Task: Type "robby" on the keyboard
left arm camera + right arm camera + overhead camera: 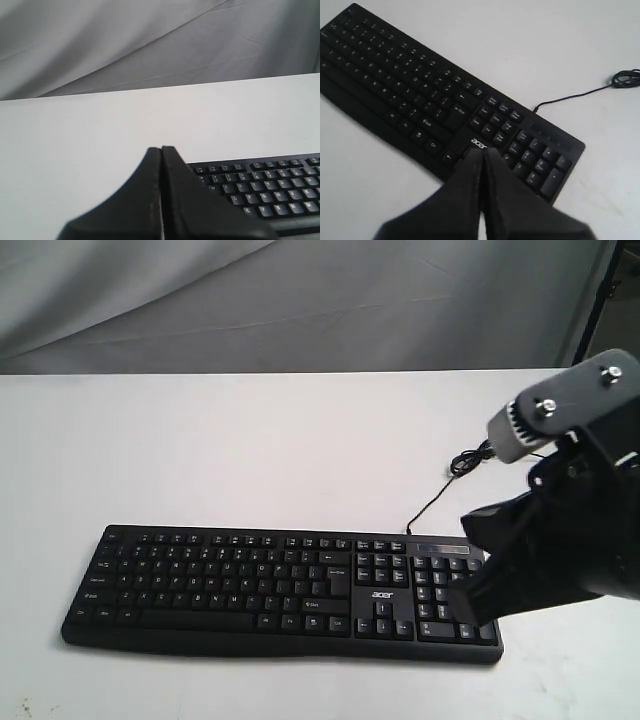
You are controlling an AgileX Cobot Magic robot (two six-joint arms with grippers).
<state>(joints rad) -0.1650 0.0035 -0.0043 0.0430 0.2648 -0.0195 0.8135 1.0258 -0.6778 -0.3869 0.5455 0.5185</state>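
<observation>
Hanging over keyboard (pixel 250 585) right end, right end effector (pixel 482 152)

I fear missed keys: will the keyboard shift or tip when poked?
Probably won't tip: the keyboard lies wide and flat on the table. It might slide slightly on that smooth top; its thin cable would hardly anchor it.

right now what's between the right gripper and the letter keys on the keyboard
Only more of the keyboard: the arrow-key block with the acer logo. The exterior view shows it, right gripper by the number pad.
</observation>
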